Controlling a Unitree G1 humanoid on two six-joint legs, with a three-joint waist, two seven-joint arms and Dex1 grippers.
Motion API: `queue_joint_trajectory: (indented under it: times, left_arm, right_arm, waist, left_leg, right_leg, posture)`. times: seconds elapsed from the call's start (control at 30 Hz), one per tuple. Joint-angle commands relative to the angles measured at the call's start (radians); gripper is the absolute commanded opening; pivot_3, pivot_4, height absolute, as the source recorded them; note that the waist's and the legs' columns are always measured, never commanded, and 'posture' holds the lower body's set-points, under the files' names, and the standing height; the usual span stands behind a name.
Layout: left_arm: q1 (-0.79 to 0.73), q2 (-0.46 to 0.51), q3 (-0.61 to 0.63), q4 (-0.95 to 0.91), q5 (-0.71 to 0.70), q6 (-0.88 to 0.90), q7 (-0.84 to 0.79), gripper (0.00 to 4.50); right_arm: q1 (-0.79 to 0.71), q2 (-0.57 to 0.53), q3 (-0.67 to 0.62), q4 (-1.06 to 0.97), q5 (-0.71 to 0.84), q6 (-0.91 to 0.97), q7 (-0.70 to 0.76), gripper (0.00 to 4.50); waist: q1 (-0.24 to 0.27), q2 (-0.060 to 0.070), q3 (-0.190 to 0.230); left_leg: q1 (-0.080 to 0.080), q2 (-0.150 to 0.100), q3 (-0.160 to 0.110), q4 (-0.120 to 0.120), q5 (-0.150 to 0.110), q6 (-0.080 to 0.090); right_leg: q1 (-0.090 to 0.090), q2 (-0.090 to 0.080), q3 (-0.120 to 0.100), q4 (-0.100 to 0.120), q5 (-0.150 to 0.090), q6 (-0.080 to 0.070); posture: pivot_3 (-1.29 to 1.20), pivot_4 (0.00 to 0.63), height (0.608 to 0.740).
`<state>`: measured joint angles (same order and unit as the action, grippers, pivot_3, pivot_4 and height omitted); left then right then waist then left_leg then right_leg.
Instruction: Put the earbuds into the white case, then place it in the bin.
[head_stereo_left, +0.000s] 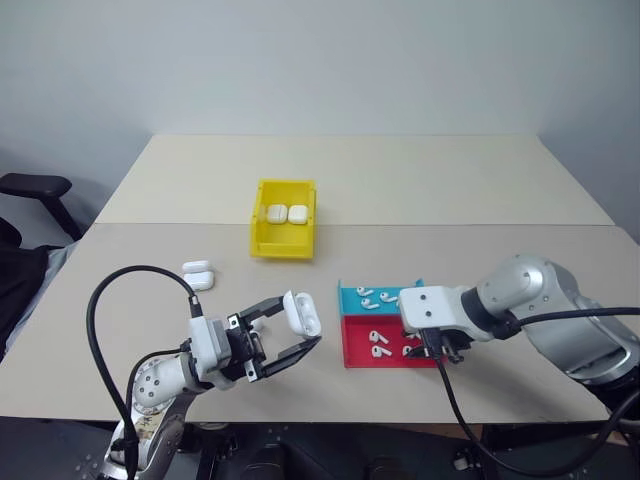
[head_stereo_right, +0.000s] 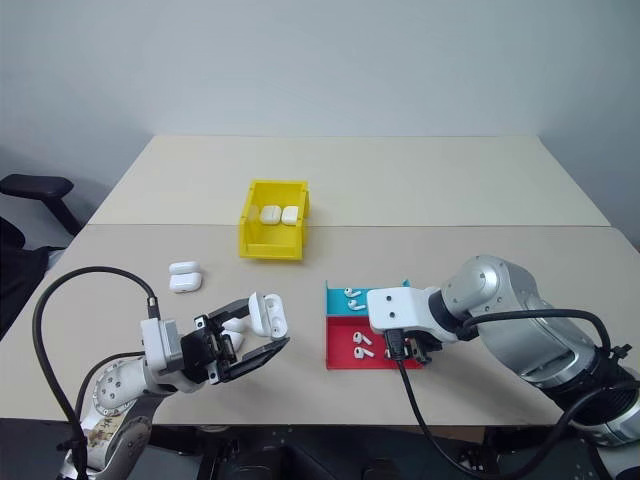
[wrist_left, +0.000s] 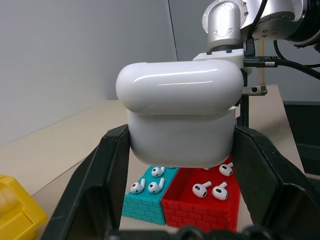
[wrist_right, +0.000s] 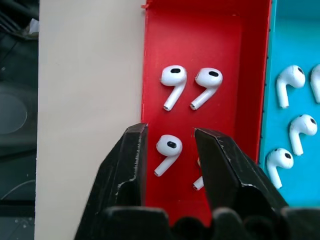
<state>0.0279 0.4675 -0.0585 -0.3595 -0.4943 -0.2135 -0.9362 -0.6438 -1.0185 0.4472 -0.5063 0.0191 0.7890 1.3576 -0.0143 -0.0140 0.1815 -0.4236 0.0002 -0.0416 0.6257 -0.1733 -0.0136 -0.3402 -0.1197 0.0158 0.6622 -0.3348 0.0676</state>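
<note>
Left tool (head_stereo_left: 285, 345) is clamped on the white case (head_stereo_left: 301, 312), lid open, held above the table (head_stereo_left: 420, 180). Right tool (wrist_right: 170, 150) hangs over the red tray (wrist_right: 200, 45), its fingers narrowly parted around one earbud (wrist_right: 167, 152), with the blue tray (wrist_right: 295, 30) just beyond. Farther off sits the yellow bin (head_stereo_left: 283, 232), two cases inside.

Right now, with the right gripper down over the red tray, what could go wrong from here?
1. The right gripper straddles one earbud in the red tray, and another lies right beside one finger; closing may knock that neighbour or pinch the bud askew.
2. One finger sits at the tray's wall and might catch it, shifting the tray.
3. The left gripper holds the white case open and tilted; a dropped bud might miss it.
</note>
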Motion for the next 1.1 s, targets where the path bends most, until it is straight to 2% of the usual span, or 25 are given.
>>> queue_joint_trajectory:
  times: [0.03, 0.6, 1.1]
  left_arm:
    - [-0.019, 0.005, 0.007, -0.027, 0.002, -0.017, -0.015, 2.77]
    - [-0.019, 0.019, 0.006, -0.037, 0.022, 0.009, -0.019, 2.77]
    - [-0.009, 0.029, 0.006, -0.045, 0.033, 0.019, -0.01, 2.77]
  right_arm:
    - [-0.005, -0.01, -0.005, -0.033, -0.002, 0.056, -0.024, 2.02]
    - [0.004, -0.01, 0.09, 0.002, -0.052, 0.088, -0.083, 2.02]
    - [-0.013, 0.013, 0.113, 0.037, -0.062, 0.122, -0.106, 2.02]
  waist:
    - [0.001, 0.0, 0.0]
    - [0.0, 0.0, 0.0]
    - [0.0, 0.0, 0.0]
  left_leg:
    - [0.0, 0.0, 0.0, 0.0, 0.0, 0.0]
    - [0.0, 0.0, 0.0, 0.0, 0.0, 0.0]
    - [0.0, 0.0, -0.001, 0.0, 0.0, 0.0]
  right_leg:
    - [0.0, 0.0, 0.0, 0.0, 0.0, 0.0]
    - [0.0, 0.0, 0.0, 0.0, 0.0, 0.0]
    - [0.0, 0.0, 0.0, 0.0, 0.0, 0.0]
  posture:
    - [0.0, 0.15, 0.74]
    - [0.0, 0.15, 0.74]
    - [0.0, 0.15, 0.74]
